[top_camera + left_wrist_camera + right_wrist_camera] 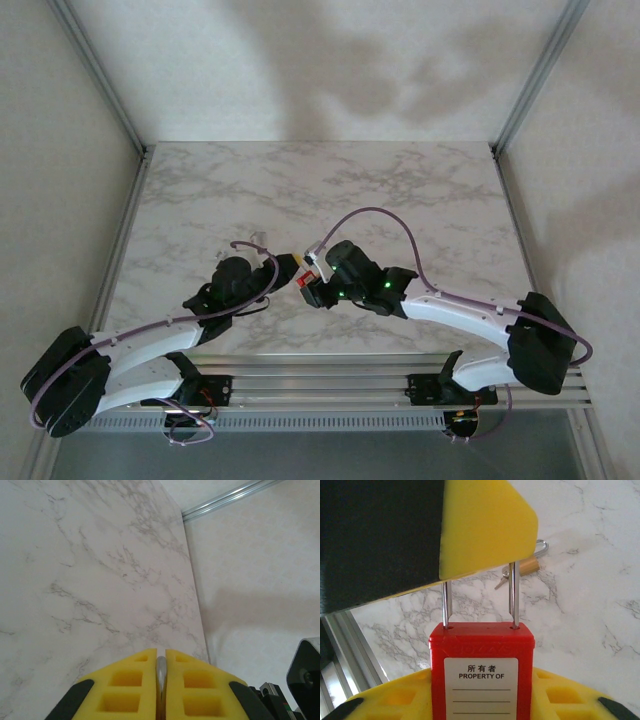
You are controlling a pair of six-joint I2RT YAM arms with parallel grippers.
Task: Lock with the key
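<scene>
Marble table [300, 190], arms meeting at ctr. R gripper [481, 700] clamped on red padlock [481, 660], its shackle [515, 595] running straight up-frame into L gripper [160, 675], pinched on thin metal, prob. that shackle. Brass lock [530, 565] w/ keys [501, 580] lies beyond, upper right.

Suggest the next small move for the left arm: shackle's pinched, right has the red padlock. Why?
Probably press the shackle straight down with the left gripper. That gripper is shut on the shackle top, the right gripper clamps the red padlock body, and both legs already sit in their holes with a long stretch exposed. Whether it has latched can't be told.
</scene>
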